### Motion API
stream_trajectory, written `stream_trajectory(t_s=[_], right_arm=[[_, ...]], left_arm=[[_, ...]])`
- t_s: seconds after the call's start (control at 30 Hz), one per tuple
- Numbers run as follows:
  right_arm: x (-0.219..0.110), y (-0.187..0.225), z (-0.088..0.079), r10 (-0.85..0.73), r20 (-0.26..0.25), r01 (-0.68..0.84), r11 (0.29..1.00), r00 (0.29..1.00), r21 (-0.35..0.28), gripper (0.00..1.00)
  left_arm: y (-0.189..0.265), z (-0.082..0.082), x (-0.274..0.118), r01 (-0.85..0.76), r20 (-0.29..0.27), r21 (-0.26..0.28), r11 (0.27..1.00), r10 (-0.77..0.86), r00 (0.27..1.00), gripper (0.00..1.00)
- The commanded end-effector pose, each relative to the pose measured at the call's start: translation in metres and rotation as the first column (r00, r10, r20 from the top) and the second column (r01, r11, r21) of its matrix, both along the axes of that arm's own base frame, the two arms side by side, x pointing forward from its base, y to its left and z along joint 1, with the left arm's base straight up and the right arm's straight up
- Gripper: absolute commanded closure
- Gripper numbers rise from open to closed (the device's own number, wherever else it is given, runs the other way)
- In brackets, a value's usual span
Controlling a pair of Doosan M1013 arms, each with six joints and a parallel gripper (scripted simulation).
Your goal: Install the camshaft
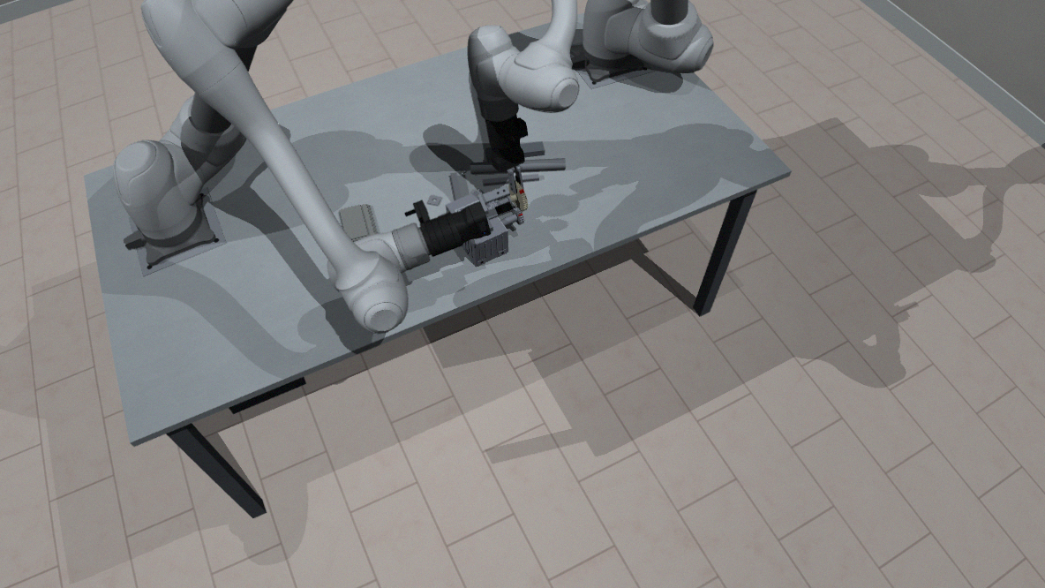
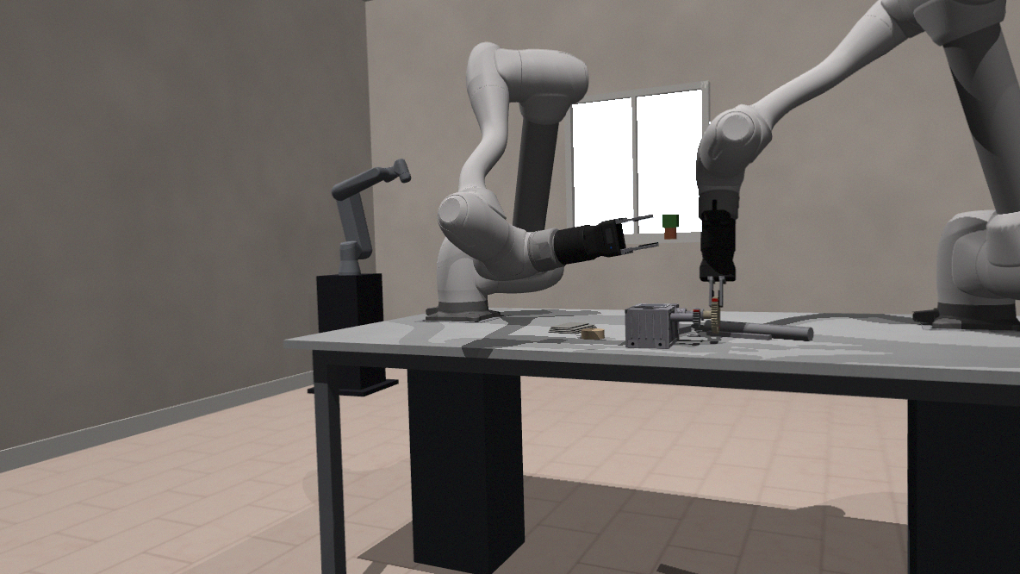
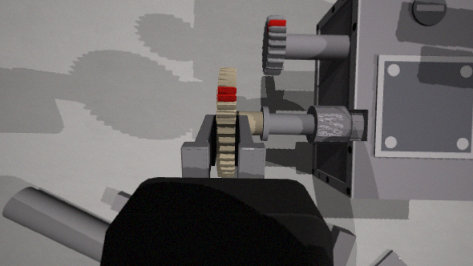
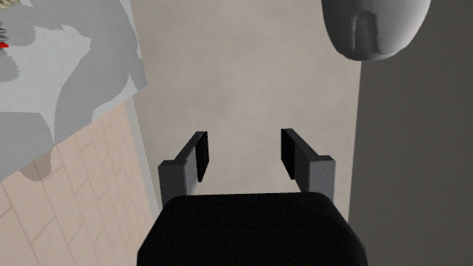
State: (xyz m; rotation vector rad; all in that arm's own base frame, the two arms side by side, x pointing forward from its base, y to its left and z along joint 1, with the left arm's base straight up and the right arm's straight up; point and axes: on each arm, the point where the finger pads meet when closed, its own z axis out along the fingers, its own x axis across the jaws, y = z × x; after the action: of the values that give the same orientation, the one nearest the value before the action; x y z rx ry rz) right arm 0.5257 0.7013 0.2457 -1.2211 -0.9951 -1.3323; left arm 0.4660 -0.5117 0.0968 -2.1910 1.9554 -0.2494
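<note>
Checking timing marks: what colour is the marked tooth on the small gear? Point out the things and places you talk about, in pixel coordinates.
Red; clearest on the small gear [image 1: 521, 217] [image 2: 696, 318] [image 3: 275, 46] in the left wrist view.

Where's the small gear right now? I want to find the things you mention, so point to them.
In the left wrist view, the small gear [image 3: 276, 50] is at upper middle, on a shaft from the engine case [image 3: 366, 176].

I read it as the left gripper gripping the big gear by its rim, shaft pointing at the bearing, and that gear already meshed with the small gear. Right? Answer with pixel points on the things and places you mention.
Not meshed: the left wrist view shows the big gear [image 1: 522, 199] [image 2: 715, 318] [image 3: 227, 138] standing apart from the small gear [image 3: 276, 50]. The rest holds.
</note>
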Motion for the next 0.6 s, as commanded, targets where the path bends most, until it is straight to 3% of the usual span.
stream_trajectory(t_s=[0.0,0.57], right_arm=[[0.000,0.000,0.002,0.000,0.002,0.000,1.000,1.000,0.002,0.00],[0.000,0.000,0.002,0.000,0.002,0.000,1.000,1.000,0.002,0.00]], left_arm=[[-0.005,0.000,0.000,-0.008,-0.002,-0.001,1.000,0.008,1.000,0.71],[-0.018,0.000,0.001,-0.008,-0.002,-0.001,1.000,0.008,1.000,0.71]])
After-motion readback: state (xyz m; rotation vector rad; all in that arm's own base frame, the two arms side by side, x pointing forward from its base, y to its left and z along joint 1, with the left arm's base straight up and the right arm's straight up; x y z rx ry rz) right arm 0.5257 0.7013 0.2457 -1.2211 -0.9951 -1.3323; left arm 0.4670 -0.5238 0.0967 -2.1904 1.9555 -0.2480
